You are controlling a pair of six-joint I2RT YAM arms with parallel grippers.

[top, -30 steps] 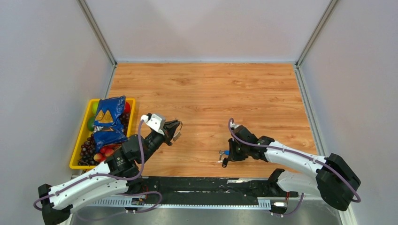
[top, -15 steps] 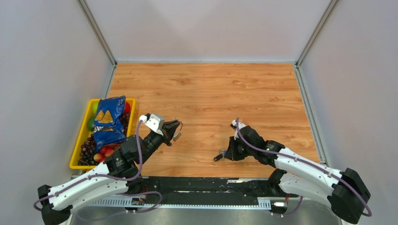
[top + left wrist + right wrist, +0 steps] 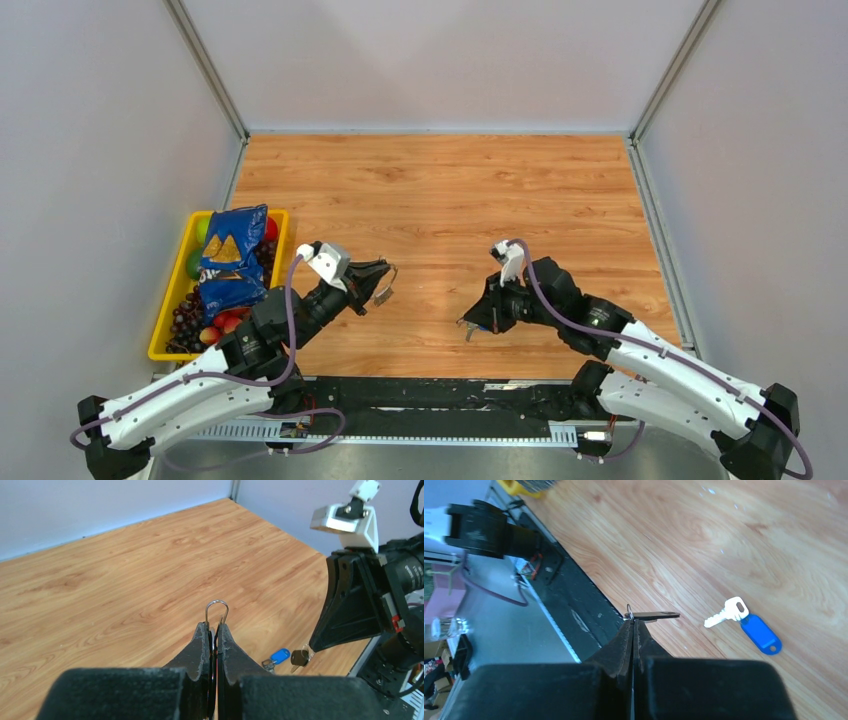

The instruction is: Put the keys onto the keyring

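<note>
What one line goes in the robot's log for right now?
left gripper: shut on keyring | right gripper: shut on black key | blue key: on table | threading: not yet done

We see the keyring's loop and the metal piece hanging from it past the left end effector's (image 3: pixel 214 626) tips.

A light-brown wood-grain tabletop (image 3: pixel 440 190) is enclosed by plain grey walls (image 3: pixel 440 60), with bare metal corner posts (image 3: pixel 205 68) set where the walls meet. A yellow plastic bin (image 3: pixel 163 352) is placed at the table's left edge. Across its contents a blue crisp bag (image 3: pixel 232 260) is laid. Under and beside the bag fruit is piled – dark grapes (image 3: pixel 185 322), round green fruit (image 3: pixel 197 262) and small red fruit (image 3: pixel 222 328). A black rail (image 3: pixel 440 390) is fixed along the near edge.
</note>
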